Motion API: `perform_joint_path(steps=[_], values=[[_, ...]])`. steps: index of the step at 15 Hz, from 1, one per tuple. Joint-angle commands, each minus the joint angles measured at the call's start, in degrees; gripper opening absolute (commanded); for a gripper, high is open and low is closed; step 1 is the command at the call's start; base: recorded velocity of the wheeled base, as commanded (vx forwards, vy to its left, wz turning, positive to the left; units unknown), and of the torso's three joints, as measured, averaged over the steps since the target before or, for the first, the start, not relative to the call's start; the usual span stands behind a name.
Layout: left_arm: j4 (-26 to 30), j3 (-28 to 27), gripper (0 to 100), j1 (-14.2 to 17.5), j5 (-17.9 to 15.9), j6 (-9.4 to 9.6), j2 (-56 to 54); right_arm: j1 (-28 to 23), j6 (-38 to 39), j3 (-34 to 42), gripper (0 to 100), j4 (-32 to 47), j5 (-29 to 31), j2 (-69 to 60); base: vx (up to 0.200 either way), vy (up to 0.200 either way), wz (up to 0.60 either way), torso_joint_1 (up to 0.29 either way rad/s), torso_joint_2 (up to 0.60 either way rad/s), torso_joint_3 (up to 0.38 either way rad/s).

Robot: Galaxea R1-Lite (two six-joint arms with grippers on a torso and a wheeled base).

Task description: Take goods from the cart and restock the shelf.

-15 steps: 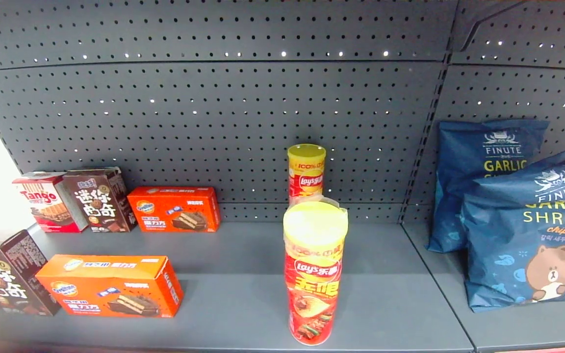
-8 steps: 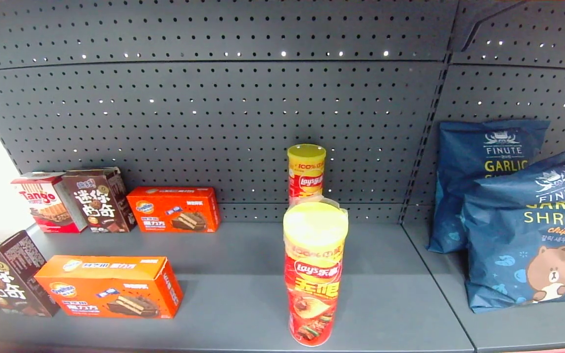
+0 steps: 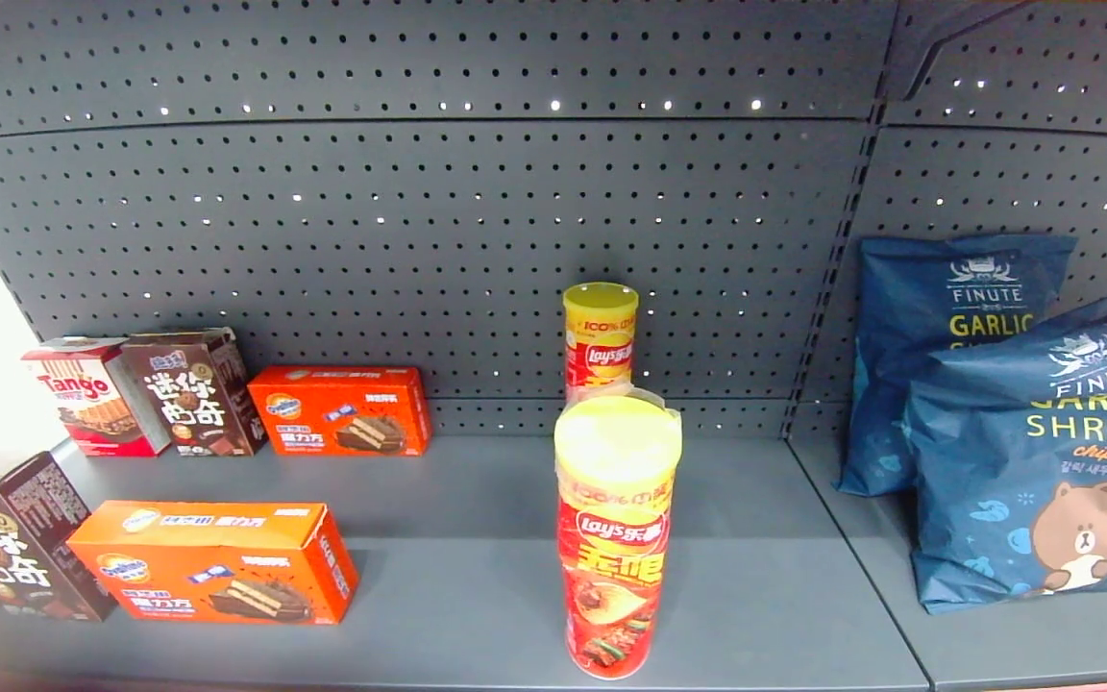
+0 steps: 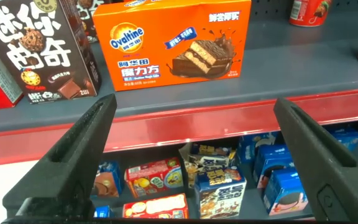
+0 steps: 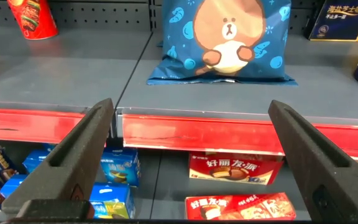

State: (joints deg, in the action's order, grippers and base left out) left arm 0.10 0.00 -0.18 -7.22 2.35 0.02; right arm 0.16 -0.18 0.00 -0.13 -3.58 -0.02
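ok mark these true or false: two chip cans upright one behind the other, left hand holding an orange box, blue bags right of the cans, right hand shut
1. Two chip cans stand upright, one behind the other. True: the front chip can and the back chip can stand in line on the shelf.
2. The left hand holds an orange box. False: the left hand is open and empty; the orange box rests on the shelf.
3. Blue bags are to the right of the cans. True: the blue chip bags.
4. The right hand is shut. False: the right hand is open and empty.
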Motion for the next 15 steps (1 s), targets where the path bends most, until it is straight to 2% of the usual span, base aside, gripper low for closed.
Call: perform_joint_path(steps=[1,15], values=[[-0.01,0.00,100,0.01,0.01,-0.07,-0.02,0.02,0.01,0.00,100,-0.04,-0.02,0.02,0.000,0.000,0.00,0.000,0.00,0.000],[-0.01,0.00,100,0.01,0.01,-0.07,-0.02,0.02,0.18,0.00,100,-0.04,0.07,0.02,0.000,0.000,0.00,0.000,0.00,0.000]])
